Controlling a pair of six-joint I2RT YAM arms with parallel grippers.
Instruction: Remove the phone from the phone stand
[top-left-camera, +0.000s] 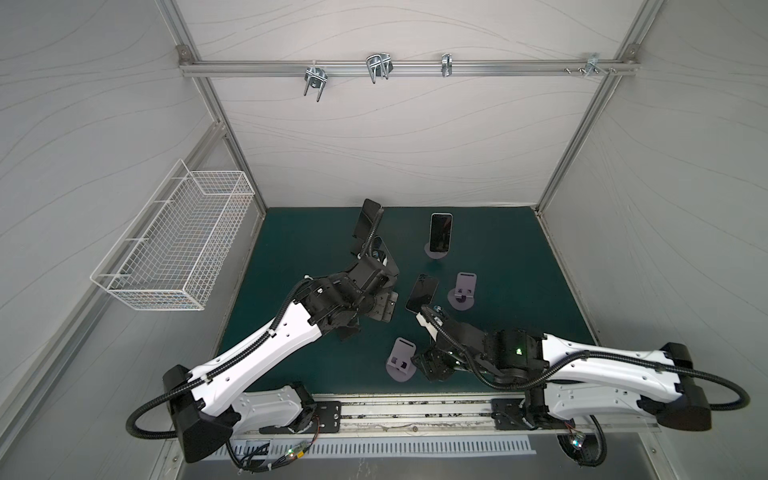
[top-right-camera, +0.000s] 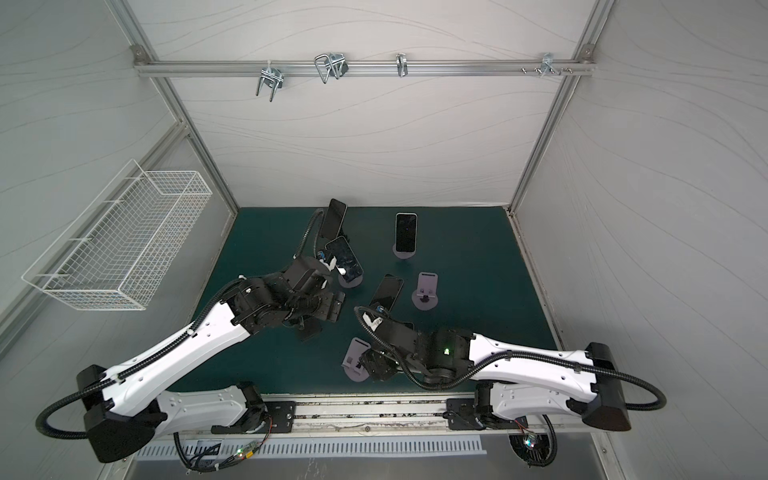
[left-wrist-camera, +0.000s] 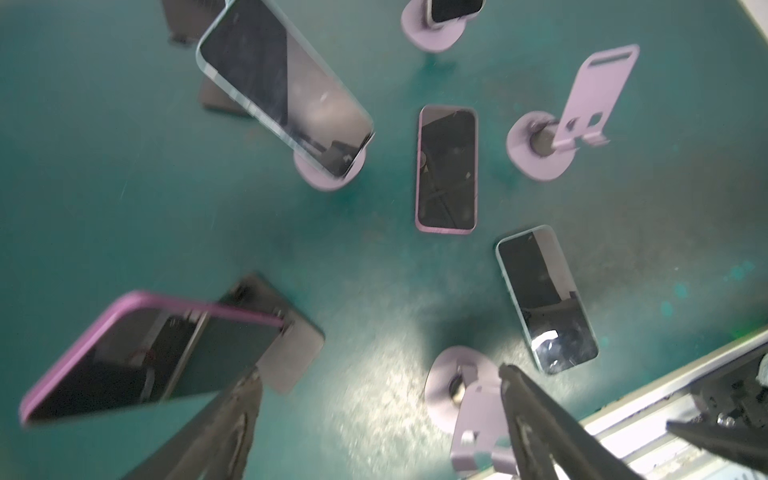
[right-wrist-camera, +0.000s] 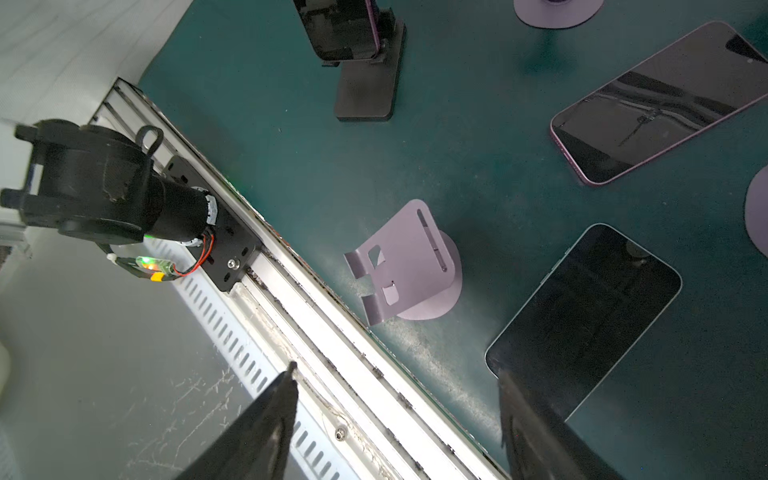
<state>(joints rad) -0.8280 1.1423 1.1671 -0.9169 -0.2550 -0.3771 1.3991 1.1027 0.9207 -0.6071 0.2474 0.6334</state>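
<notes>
Step in hand, my read: left gripper goes for the magenta-edged phone. It leans on the black stand, centre-left on the green mat, and is mostly hidden under the left wrist in both top views.

To do it well:
- Bracket the phone's long edges with the fingers; right now it sits outside the gap, beside one finger.
- Clamp on the case edges above the stand's lip, since the glass face probably slips.
- Lift along the lean so the bottom edge clears the lip. A sideways drag could tip the stand.
- Stay clear of the light-edged phone on a purple stand, just far of it.
- Lay the phone flat on bare mat, away from the pink-cased phone and the pale-blue phone, both flat near centre.

Pose:
- Left arm reaches from near-left toward centre, wrist bent over, fingers pointing down and back toward the near rail.
- Left jaws are apart. Between them only mat and an empty purple stand below.
- One left finger is right beside the phone's lower corner. Contact cannot be told, the view is blurred.
- Right gripper sits low at near-centre, arm folded in from near-right, jaws spread, nothing held.
- One right finger overlaps the pale-blue phone's corner. Touching or just above, cannot tell.
</notes>
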